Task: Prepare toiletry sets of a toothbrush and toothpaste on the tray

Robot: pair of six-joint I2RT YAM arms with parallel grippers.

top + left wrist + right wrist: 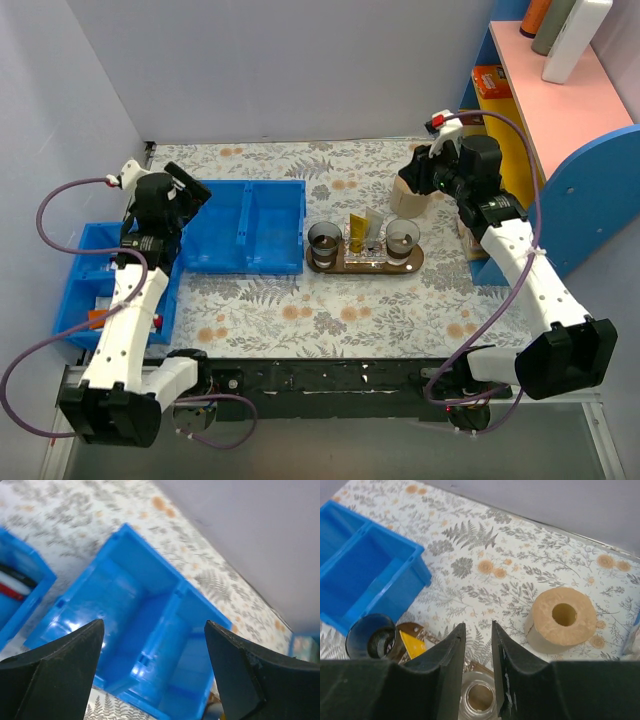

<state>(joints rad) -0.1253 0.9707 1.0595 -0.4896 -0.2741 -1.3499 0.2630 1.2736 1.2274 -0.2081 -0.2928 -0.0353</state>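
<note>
Well to the left of the tray (pixel 365 268), our left pincer (pixel 155 670) hangs wide and empty above a blue two-part bin (pixel 245 225), which sits just left of the tray on the worktop (pixel 300 310). Farther left of the tray, another blue bin (pixel 85 290) holds red and white items; we cannot tell whether any are toothbrushes.

On the tray, from its left end to its right, we see a dark cup (pixel 324 240), the toothpaste (pixel 357 232), a pale grey-white tube and a second dark cup (pixel 402 238). The toothpaste stands roughly upright, its long axis rising from the tray.

Above and just behind the tray's right end, our right pincer (pixel 476 665) is drawn narrow, with a slim gap and nothing in it. From there the toothpaste lies below, toward the tray's left half, so the right arm is much the nearer. A wooden roll (pixel 410 195) stands behind the tray's right end.

We judge that any grasp of the tube would come from above.
</note>
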